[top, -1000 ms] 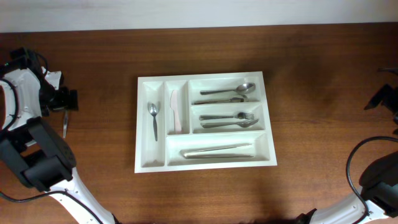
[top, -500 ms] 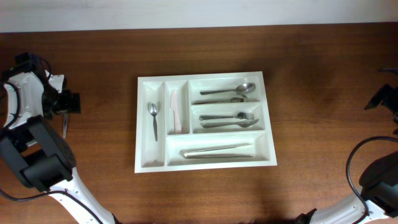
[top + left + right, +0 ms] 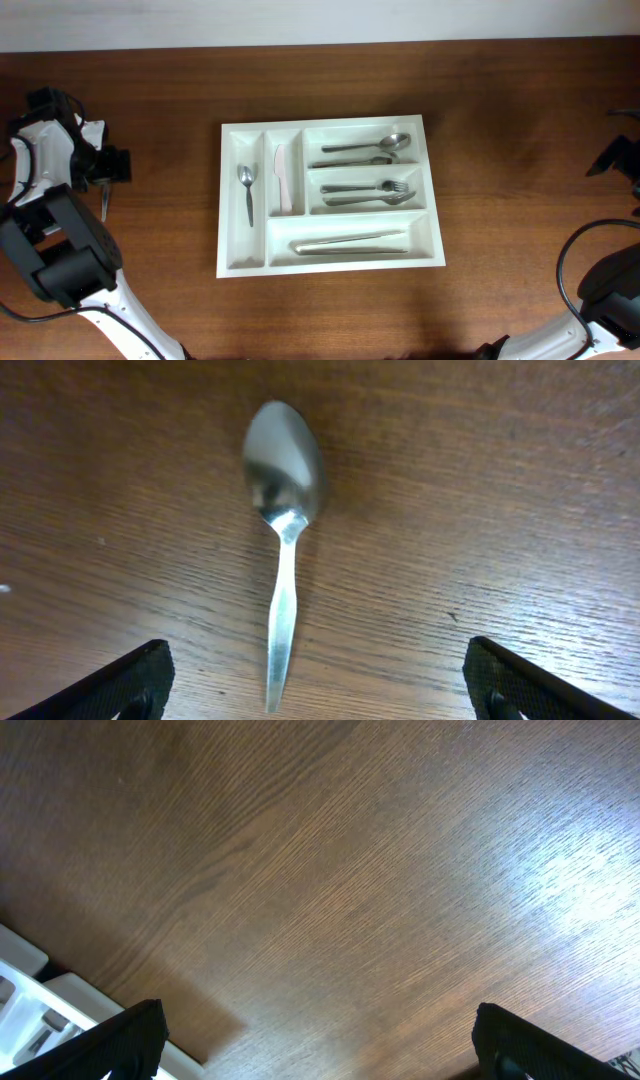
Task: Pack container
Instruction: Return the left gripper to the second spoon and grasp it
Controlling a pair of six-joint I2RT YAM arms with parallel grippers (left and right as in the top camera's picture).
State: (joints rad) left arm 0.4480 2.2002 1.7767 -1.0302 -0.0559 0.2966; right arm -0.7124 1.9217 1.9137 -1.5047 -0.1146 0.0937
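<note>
My left gripper [image 3: 318,685] hung wide open and empty right over the spoon [image 3: 286,555], handle running straight back between the jaws, bowl pointing away. The container [image 3: 243,250] sat mid-table [image 3: 500,150], to the right of the left gripper. The right gripper [image 3: 320,1040] gaped empty, far away.

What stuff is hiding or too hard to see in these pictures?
- Overhead: the loose spoon is mostly hidden by the left arm; only a thin bit shows.
- Overhead: the long silver pieces in the tray's bottom slot are too small to name.
- Right wrist: the tray is cut off at the corner.
- Wrist views: the left claw and right claw are cut off by the bottom edge.
</note>
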